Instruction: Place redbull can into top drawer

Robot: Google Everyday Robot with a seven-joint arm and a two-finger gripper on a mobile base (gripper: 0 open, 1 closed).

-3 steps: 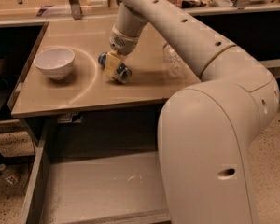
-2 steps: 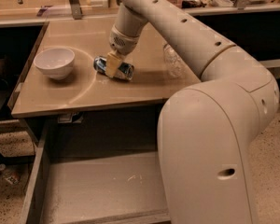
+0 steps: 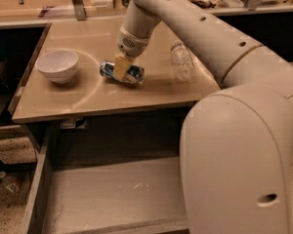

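— So, how many things sit on the worktop (image 3: 112, 99) in the camera view?

— Three. One white bowl (image 3: 57, 65) at the left, one redbull can (image 3: 136, 75) near the middle, and one clear plastic bottle (image 3: 181, 61) to the right, well apart from the can.

— How is the can lying?

— On its side, blue and silver, long axis running left to right, just beside the bowl but not touching it.

— And the tool (image 3: 122, 69)?

— One only. It comes down from the single pale arm (image 3: 195, 28) and sits right over the middle of the can, touching it. It is clenched on the can, not merely set against it.

— Drawers?

— One in sight: the top drawer (image 3: 107, 194), pulled out below the front edge of the worktop. Its grey, scuffed bottom shows, with a few pale specks on it.

— So the can is not in it?

— No, it is up on the worktop, under the tool. The robot's large rounded body (image 3: 244, 169) covers the right part of the drawer.
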